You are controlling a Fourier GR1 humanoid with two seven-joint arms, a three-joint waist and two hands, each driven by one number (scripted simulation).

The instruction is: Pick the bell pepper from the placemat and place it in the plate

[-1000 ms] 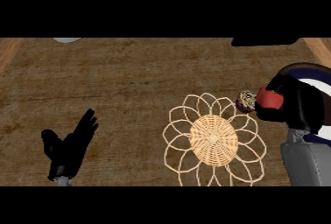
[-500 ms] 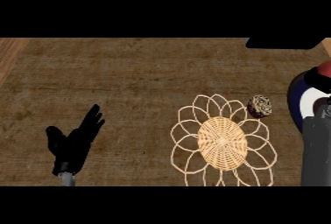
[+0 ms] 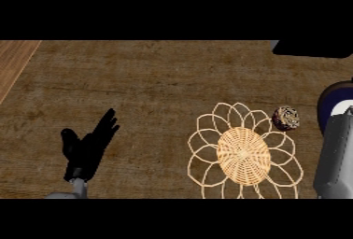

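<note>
Head view: left hand [image 3: 86, 149] rests on the brown bench [image 3: 151, 84], fingers straight and apart. Woven placemat [image 3: 243, 154] lies centre-right; a small dark round object [image 3: 285, 117] touches its upper-right edge. Bell pepper not identifiable. Right forearm [image 3: 336, 158] shows; its hand is hidden.

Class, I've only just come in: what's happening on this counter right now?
Nothing is visibly held at this moment. The left hand rests open at the lower left, fingers up. A woven flower-shaped placemat lies on the brown counter, with a small dark round object at its upper right edge. A grey forearm comes in along the right edge, partly covering a dark blue plate; the right hand and the bell pepper aren't visible.
</note>
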